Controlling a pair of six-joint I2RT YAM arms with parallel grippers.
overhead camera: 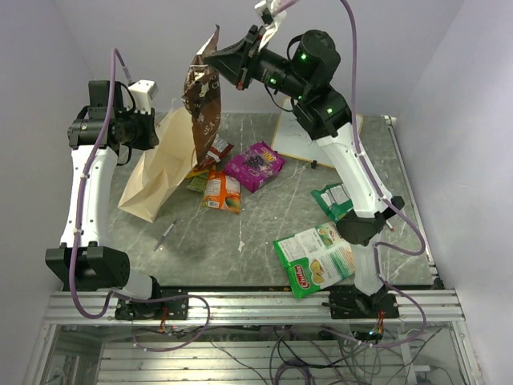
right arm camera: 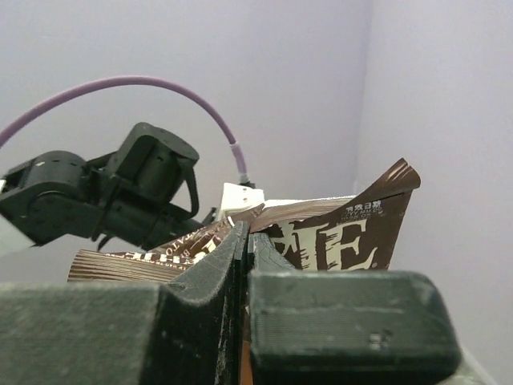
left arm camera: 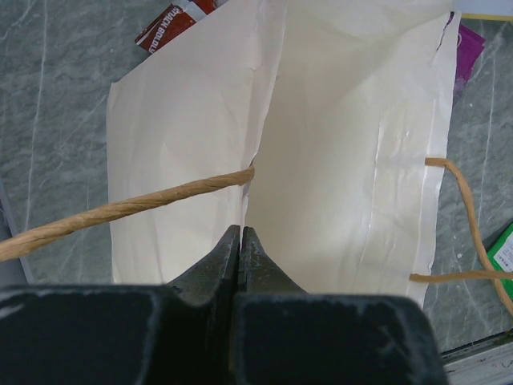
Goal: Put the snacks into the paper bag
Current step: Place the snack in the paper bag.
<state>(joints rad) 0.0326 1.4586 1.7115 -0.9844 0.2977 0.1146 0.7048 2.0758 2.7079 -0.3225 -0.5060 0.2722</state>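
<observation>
The cream paper bag [overhead camera: 158,168] leans at the left of the table. My left gripper [overhead camera: 163,122] is shut on the bag's top edge [left arm camera: 240,228], and a cord handle [left arm camera: 120,212] runs off to the left. High above the bag's mouth my right gripper [overhead camera: 206,53] is shut on the top of a brown snack packet [overhead camera: 203,100], which hangs down; in the right wrist view the packet [right arm camera: 353,237] sticks out past the shut fingers. On the table lie red [overhead camera: 219,148], purple [overhead camera: 255,165], orange [overhead camera: 222,192], small green [overhead camera: 335,199] and large green-and-white [overhead camera: 315,258] snacks.
A framed whiteboard [overhead camera: 298,136] lies at the back under the right arm. A thin pen [overhead camera: 166,234] lies near the bag's base, something small and white at mid-table. The right arm's base [overhead camera: 362,301] stands beside the large packet.
</observation>
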